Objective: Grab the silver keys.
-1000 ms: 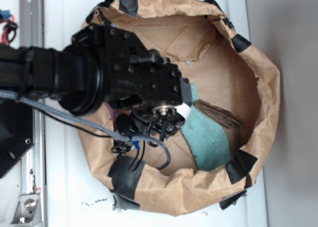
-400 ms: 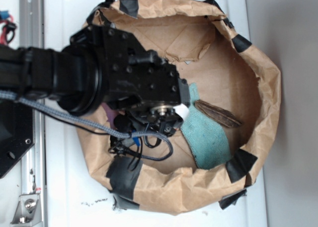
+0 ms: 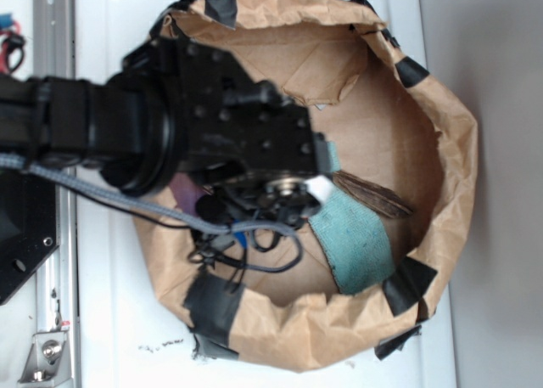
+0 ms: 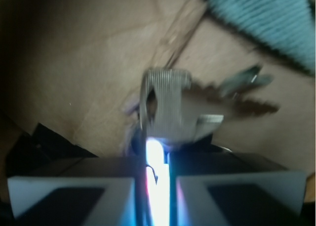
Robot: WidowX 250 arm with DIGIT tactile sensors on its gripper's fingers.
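Between the claw (image 4: pixel 157 159) tips hang the silver keys (image 4: pixel 197 107), pinched tight and clear of the paper bag (image 4: pixel 79 63).

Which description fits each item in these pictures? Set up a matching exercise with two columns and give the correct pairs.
Column one:
1. silver keys
2. teal cloth
3. dark brown pod
4. black tape patches

Column two:
A. stuck along the rim of the brown paper bag
B. lying flat on the bag floor, knitted
C. held between the pads of the end effector
D. slender, lying on the cloth's upper edge

Pairs: 1-C, 2-B, 3-D, 4-A
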